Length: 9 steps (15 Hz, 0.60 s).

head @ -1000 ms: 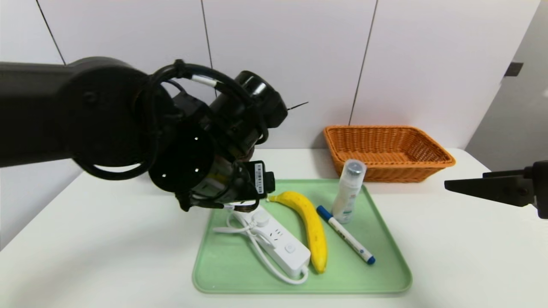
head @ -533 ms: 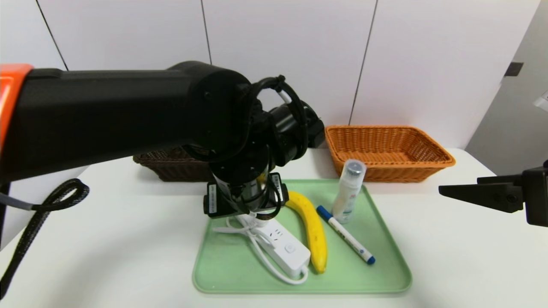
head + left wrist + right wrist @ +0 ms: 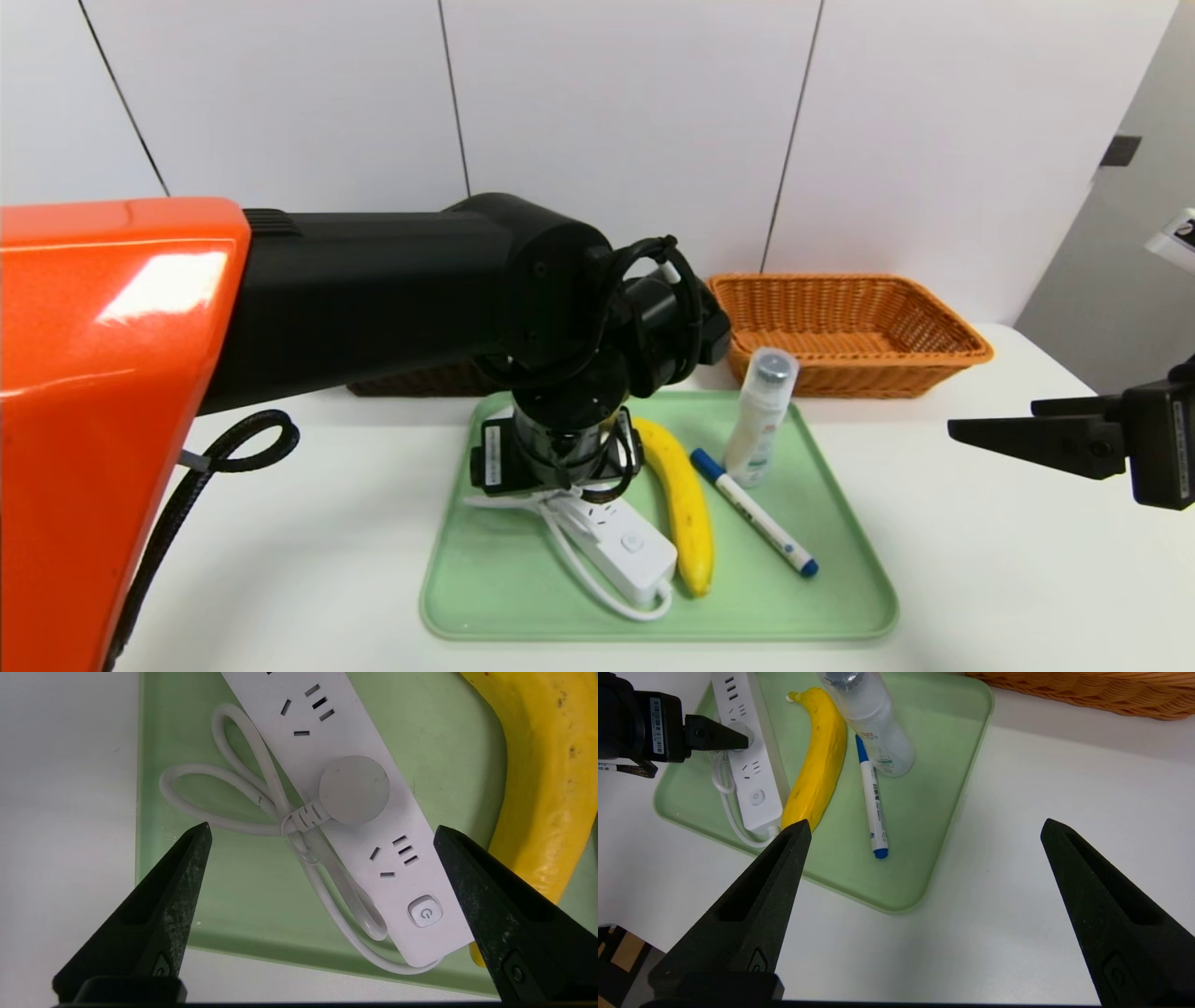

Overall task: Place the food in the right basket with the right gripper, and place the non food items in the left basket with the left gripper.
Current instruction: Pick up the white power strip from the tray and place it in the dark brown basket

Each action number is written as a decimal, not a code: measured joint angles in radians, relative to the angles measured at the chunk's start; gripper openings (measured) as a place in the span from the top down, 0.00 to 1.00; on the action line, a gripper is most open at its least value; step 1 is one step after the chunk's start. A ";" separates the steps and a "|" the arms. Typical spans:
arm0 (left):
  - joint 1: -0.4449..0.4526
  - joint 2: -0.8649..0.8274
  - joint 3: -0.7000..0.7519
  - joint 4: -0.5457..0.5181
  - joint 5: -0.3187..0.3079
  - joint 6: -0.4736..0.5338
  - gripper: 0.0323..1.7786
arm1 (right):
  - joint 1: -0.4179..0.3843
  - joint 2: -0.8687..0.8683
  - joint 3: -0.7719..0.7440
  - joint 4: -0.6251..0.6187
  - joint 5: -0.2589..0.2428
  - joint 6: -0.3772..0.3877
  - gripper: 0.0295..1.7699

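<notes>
While power strip [image 3: 364,793] lies between left fingers [image 3: 322,833], wide, empty | right fingers [image 3: 927,821] wide, empty

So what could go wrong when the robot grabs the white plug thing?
The left end effector is open over the power strip, and one finger is near the banana, so it might bump it. The looped cord could snag or dangle when lifted.
</notes>
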<state>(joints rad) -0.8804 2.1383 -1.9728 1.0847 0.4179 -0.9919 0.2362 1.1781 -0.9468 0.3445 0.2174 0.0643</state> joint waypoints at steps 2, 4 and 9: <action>0.000 0.004 0.000 0.000 -0.002 -0.001 0.05 | 0.002 0.000 0.004 -0.001 0.000 0.000 0.04; 0.000 0.006 0.000 0.001 -0.002 -0.001 0.05 | 0.004 0.000 0.006 -0.001 0.000 0.000 0.04; -0.032 -0.013 -0.001 0.006 -0.002 -0.041 0.05 | 0.006 -0.002 0.007 -0.001 0.000 0.000 0.04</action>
<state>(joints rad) -0.9121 2.1249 -1.9738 1.0906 0.4160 -1.0328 0.2423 1.1762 -0.9400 0.3430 0.2174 0.0638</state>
